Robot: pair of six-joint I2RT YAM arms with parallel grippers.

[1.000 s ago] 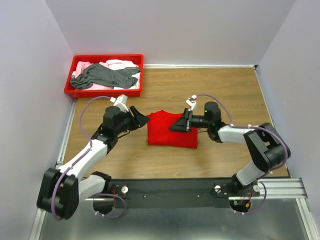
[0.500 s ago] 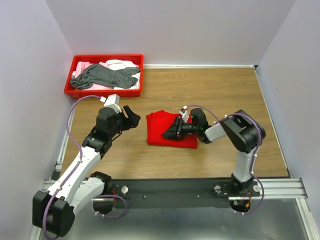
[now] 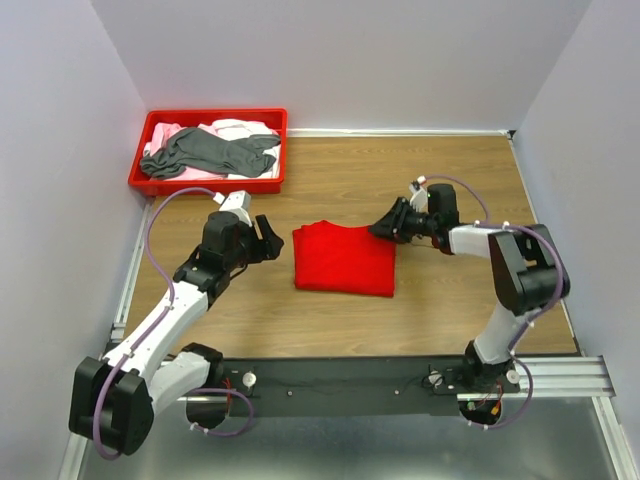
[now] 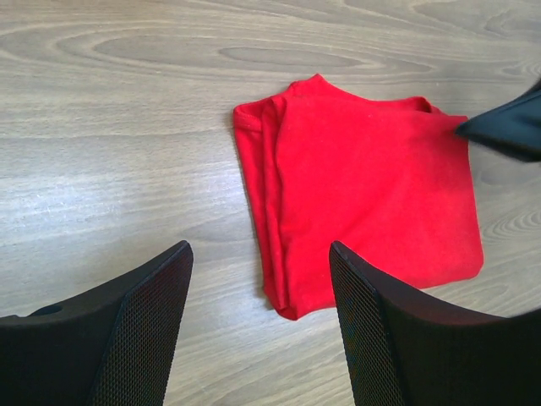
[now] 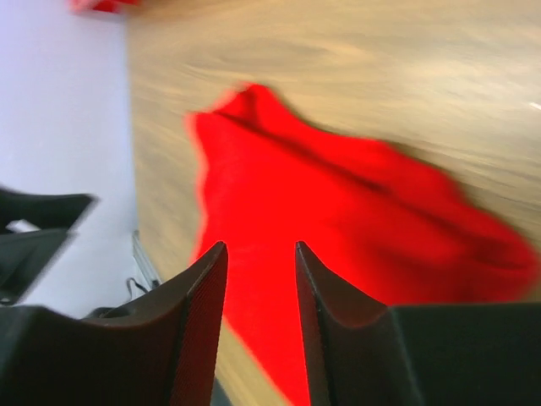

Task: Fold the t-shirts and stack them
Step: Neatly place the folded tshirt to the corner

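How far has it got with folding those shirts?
One done: the red shirt lies folded into a rectangle on the table. In hand: nothing looks gripped; the left gripper and right gripper sit beside it, jaws apart. Left: the grey shirt and pink shirts lie unfolded in the tray, so no stack yet.

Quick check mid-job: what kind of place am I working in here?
Likely a lab robot cell: a wood table boxed in by plain walls, arms bolted to a metal rail, a tray of shirts.
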